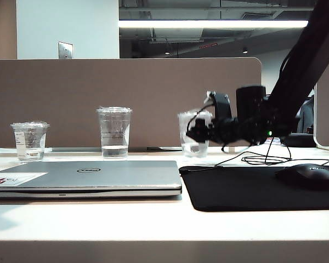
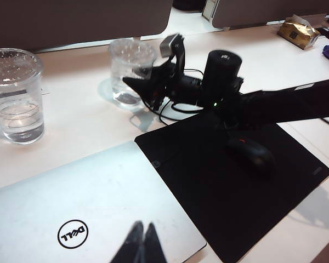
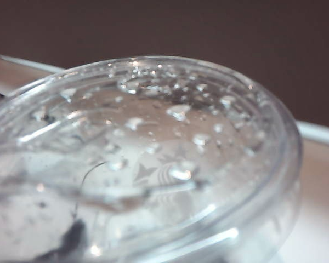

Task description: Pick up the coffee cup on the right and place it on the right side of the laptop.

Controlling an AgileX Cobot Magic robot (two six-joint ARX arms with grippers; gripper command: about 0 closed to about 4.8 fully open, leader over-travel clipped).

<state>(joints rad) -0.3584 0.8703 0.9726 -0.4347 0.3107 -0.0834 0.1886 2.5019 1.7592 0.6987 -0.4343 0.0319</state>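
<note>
Both wrist views show droplets on coffee cup (image 3: 170,142) lid.

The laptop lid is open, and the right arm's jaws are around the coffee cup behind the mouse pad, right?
Not quite: the laptop is closed flat, as the exterior view shows. The right gripper is indeed at the coffee cup, behind the mouse pad.
</note>
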